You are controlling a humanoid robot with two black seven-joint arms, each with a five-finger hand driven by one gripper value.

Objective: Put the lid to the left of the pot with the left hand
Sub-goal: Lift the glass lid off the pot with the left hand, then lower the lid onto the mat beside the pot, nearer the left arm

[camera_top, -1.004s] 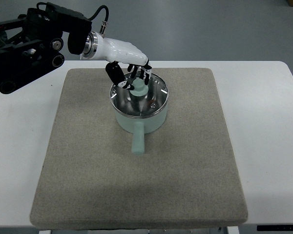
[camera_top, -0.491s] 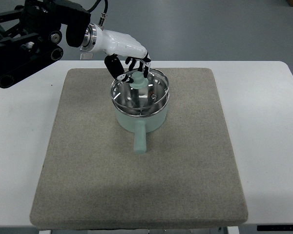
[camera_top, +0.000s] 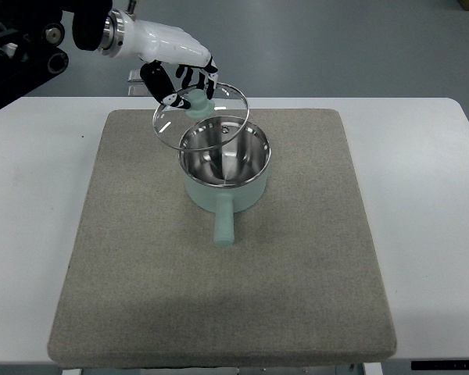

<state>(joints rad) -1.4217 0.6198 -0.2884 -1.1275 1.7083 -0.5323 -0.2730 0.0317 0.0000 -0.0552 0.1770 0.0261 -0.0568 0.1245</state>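
Fingers [camera_top: 189,76] of the left hand [camera_top: 172,58] clamp the lid [camera_top: 201,117] by its green knob, tilted above the pot [camera_top: 223,173].

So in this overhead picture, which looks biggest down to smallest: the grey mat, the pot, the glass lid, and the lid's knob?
1. Grey mat, clearly largest.
2. Pot, then glass lid; the lid is lifted nearer the camera.
3. Knob, smallest, gripped by the left hand.

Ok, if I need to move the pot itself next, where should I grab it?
Probably the pot by its straight green handle, coming from the near side. It sticks out toward the camera, clear of the lid held up by the left hand.
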